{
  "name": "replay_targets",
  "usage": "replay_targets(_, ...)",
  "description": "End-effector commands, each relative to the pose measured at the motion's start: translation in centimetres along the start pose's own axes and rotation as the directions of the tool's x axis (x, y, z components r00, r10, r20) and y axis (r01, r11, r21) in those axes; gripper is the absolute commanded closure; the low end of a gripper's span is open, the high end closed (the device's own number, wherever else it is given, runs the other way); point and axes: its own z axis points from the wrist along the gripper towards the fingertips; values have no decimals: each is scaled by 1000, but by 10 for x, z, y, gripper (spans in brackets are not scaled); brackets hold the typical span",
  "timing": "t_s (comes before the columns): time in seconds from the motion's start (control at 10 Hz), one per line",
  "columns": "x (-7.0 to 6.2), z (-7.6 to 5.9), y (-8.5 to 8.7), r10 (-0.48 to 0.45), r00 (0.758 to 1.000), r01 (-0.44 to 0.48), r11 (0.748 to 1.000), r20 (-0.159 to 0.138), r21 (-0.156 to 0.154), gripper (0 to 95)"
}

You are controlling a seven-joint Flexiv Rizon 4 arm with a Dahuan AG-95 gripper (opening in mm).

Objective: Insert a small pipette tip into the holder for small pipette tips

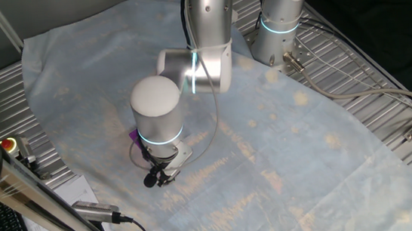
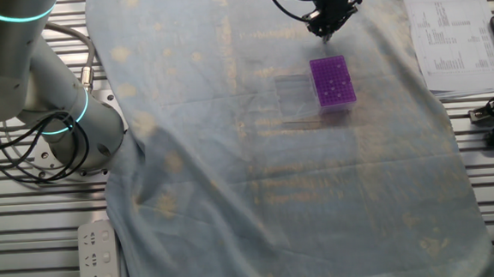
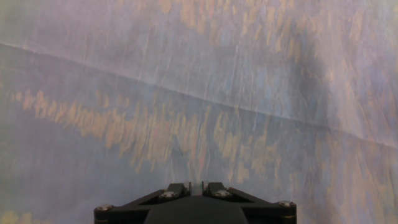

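The holder for small pipette tips (image 2: 331,82) is a flat purple block with pale holes, lying on the cloth. In the one fixed view only a purple sliver of it (image 1: 134,135) shows behind the arm's wrist. My gripper (image 2: 324,29) hangs just beyond the holder's far edge, pointing down, close to the cloth; it also shows in the one fixed view (image 1: 159,178). In the hand view the fingers (image 3: 176,188) stand almost together, with a thin pale small pipette tip (image 3: 201,185) pinched between them. The holder is out of the hand view, which shows only cloth.
A wrinkled pale cloth (image 2: 275,171) covers the table. A second arm's base (image 2: 70,123) with cables stands at the left. Printed sheets (image 2: 451,31) and a keyboard edge lie at the right. A red button (image 1: 9,143) and a metal tool (image 1: 98,211) sit near the table edge.
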Motion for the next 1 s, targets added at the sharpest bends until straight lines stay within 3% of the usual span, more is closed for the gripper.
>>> replay_targets(0.1,1,-1,1,-5,1000,5,1000,-6,3,760)
replay_targets(1.0,1,4,1,-23,1000,23,1000,-17,15,760)
